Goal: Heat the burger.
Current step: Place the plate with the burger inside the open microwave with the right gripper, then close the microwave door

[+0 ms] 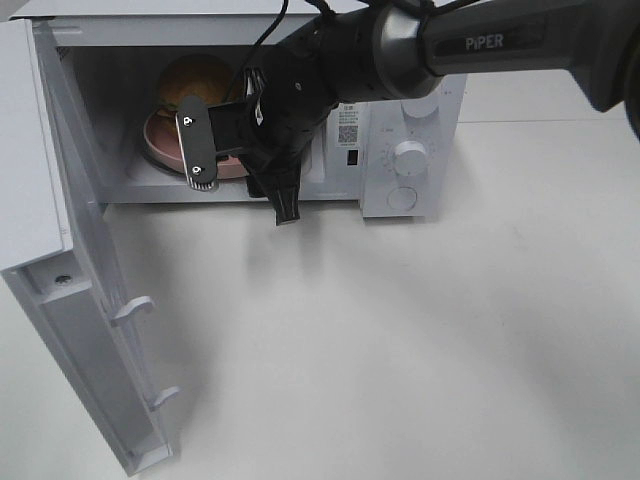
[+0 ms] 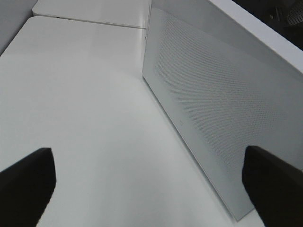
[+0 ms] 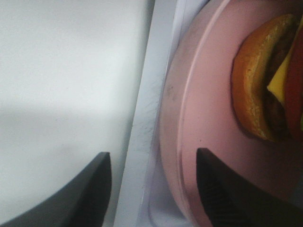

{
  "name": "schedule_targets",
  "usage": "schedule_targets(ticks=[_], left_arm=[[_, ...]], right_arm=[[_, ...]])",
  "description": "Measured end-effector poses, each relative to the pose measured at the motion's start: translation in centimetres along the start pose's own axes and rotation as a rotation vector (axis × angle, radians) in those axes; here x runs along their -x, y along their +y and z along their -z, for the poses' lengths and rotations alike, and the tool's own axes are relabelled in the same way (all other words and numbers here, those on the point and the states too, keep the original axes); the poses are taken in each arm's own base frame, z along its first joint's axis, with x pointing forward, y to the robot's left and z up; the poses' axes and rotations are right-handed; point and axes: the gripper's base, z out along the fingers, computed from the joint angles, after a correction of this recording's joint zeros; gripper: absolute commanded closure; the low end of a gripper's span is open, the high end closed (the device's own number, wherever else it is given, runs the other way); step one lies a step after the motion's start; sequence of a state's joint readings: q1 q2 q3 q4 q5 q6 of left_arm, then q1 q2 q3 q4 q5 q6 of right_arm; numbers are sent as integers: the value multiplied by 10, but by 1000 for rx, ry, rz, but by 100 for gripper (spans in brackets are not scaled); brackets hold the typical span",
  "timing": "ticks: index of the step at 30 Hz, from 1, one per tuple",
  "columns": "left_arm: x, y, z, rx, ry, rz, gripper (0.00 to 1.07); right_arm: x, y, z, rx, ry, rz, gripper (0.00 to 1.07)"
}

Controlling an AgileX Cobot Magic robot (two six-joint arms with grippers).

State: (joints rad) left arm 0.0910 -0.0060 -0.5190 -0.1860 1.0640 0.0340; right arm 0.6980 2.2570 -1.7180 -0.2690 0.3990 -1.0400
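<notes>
Right arm (image 1: 470, 45) extends from the upper right across the middle of the overhead view, its wrist angled down into the mouth of the open microwave (image 1: 400, 130). Right gripper (image 1: 240, 178): fingers spread, with the near rim of the pink plate (image 1: 155, 135) lying between them. Whether either finger touches the plate cannot be told. The burger (image 1: 197, 80) sits on that plate inside the cavity, toward its rear left. The door (image 1: 60, 200) stands swung wide at the left. Left gripper (image 2: 147, 150) is unseen from overhead. It hangs over the white table (image 2: 85, 94) beside the door's perforated panel, fingers spread wide and holding nothing.
</notes>
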Motion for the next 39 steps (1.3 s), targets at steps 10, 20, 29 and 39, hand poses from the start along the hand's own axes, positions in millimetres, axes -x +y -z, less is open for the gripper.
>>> schedule_targets(ticks=[10, 20, 29, 39], left_arm=[[0, 0, 0, 0, 0, 0, 6], [0, 0, 0, 0, 0, 0, 6], [0, 0, 0, 0, 0, 0, 6], [0, 0, 0, 0, 0, 0, 6]], right_arm=[[-2, 5, 23, -41, -32, 4, 30], [-11, 21, 58, -42, -42, 6, 31], [-18, 31, 85, -46, -45, -13, 31], [-27, 49, 116, -39, -46, -136, 31]])
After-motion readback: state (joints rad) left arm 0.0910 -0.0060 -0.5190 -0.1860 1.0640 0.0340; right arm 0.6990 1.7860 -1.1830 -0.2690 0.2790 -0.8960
